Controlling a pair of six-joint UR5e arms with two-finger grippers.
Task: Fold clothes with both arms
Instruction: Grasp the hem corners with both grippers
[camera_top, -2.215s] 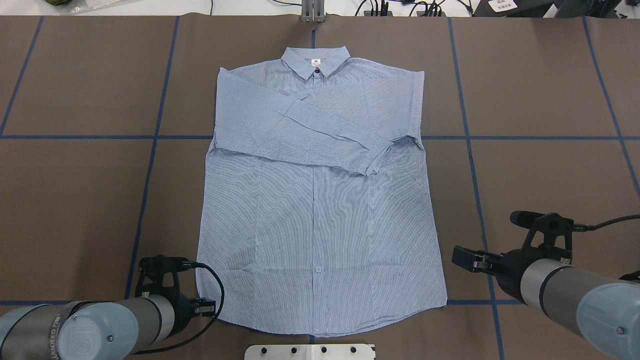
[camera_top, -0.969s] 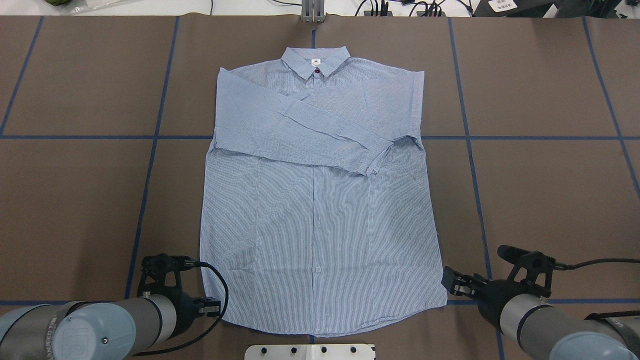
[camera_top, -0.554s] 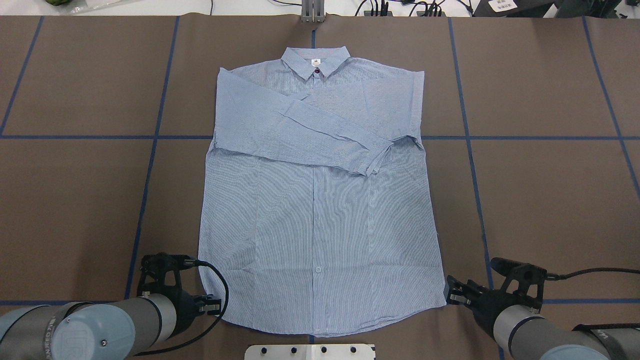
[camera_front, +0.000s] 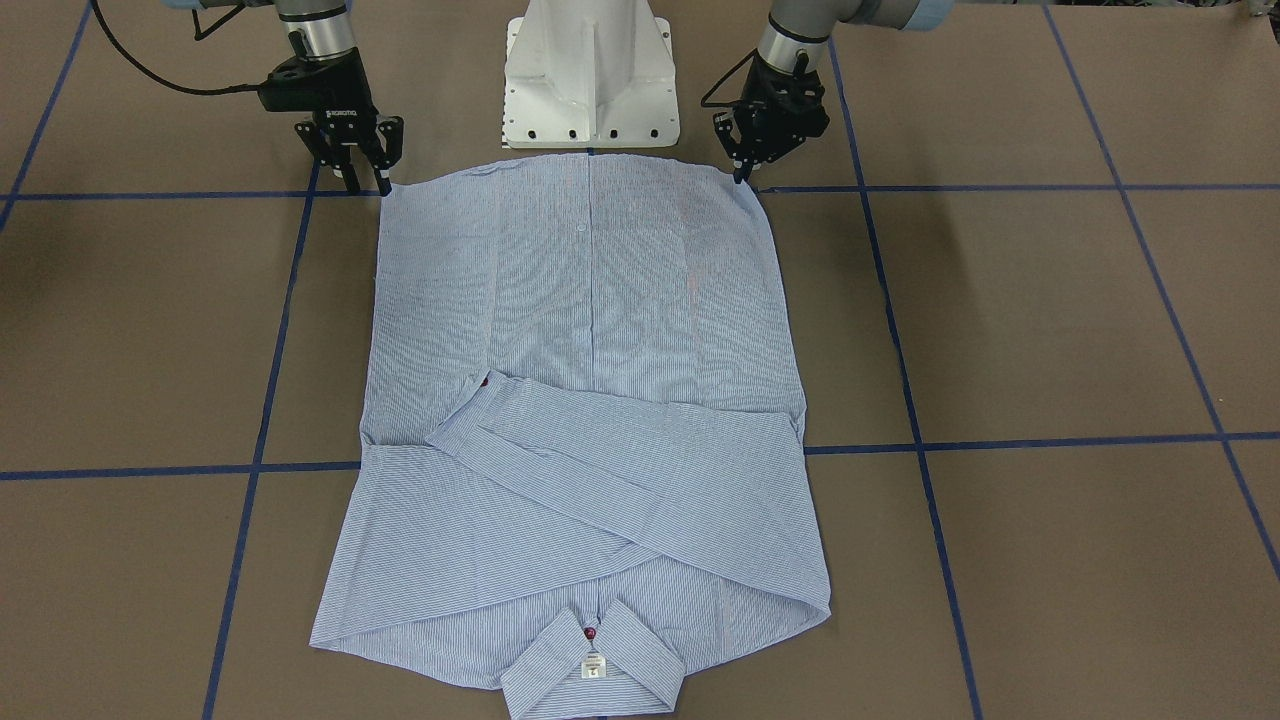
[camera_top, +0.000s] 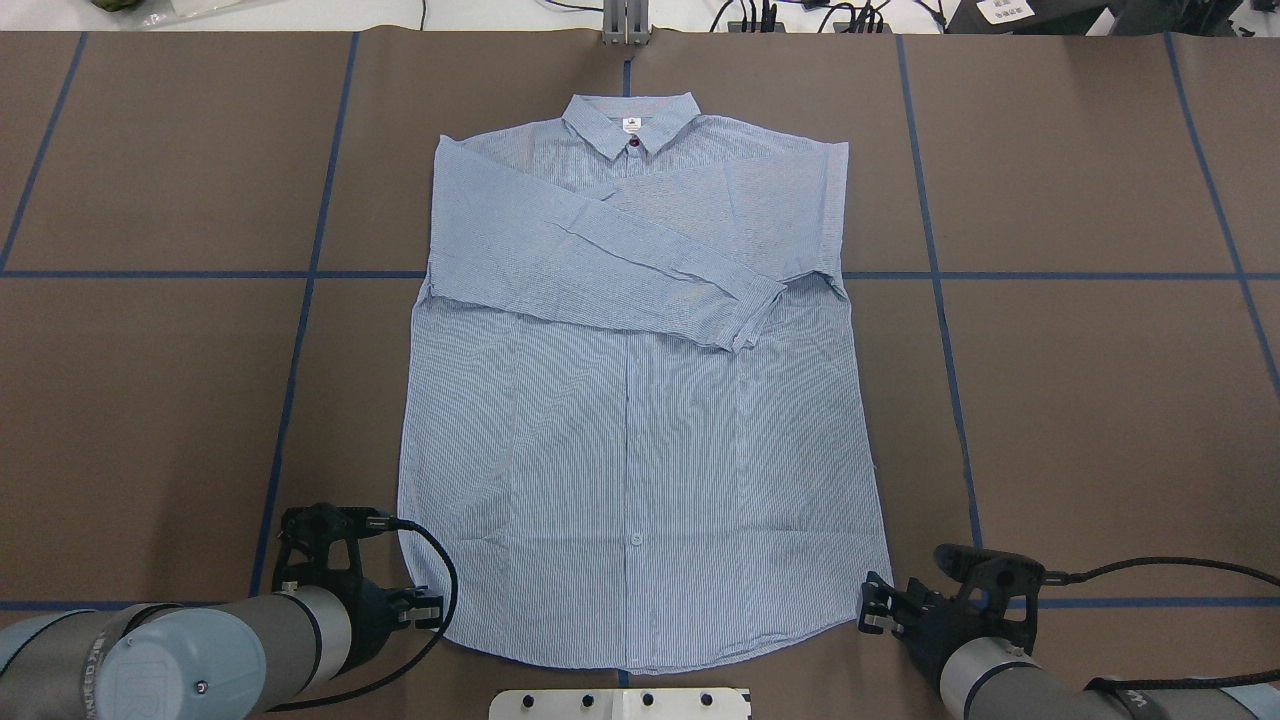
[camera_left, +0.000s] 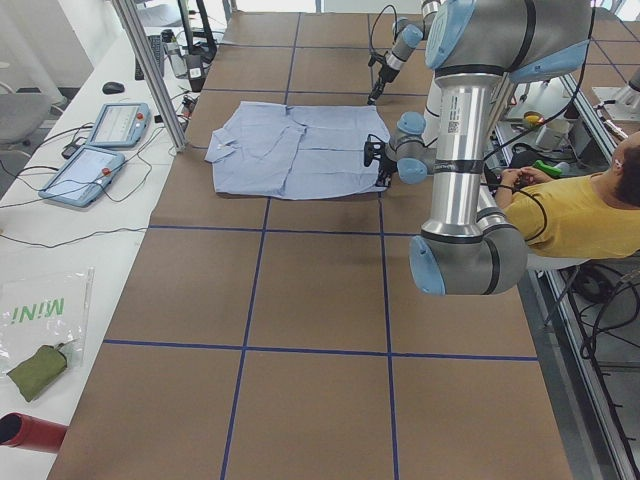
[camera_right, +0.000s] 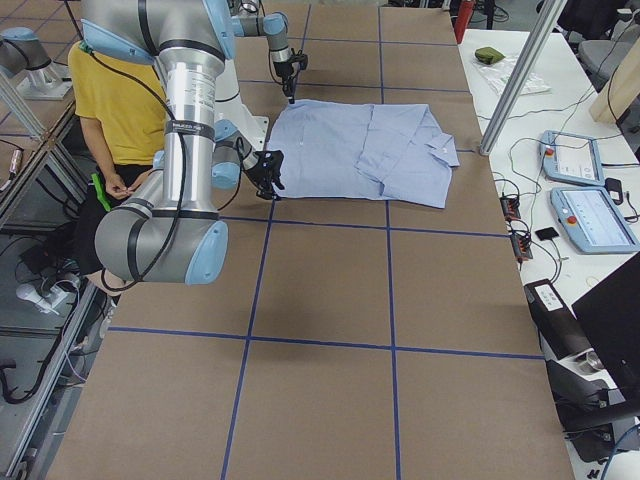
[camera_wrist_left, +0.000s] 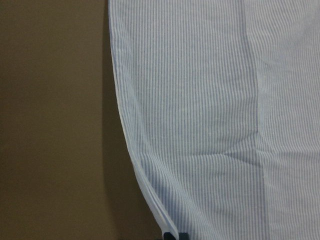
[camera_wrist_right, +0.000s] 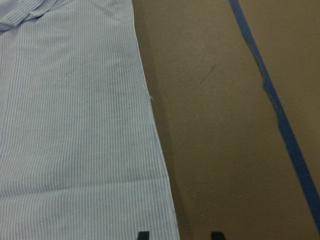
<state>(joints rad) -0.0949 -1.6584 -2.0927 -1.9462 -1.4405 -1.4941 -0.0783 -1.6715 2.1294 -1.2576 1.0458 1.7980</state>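
Two hem corners on the striped shirt (camera_front: 590, 330), just beside the white pedestal base (camera_front: 590, 90): left gripper (camera_front: 741, 170) pinches one, slightly lifted, right gripper (camera_front: 365, 180) straddles the other, fingers spread.

Grey-silver arms (camera_left: 462, 150), light-blue joint caps (camera_top: 185, 665), black cables (camera_top: 452, 590), black right gripper (camera_front: 366, 178) (white "ROBOTIQ" lettering).

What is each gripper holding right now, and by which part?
The left gripper appears shut on the shirt at its hem corner on that side. The right gripper is open at the other hem corner, holding nothing.
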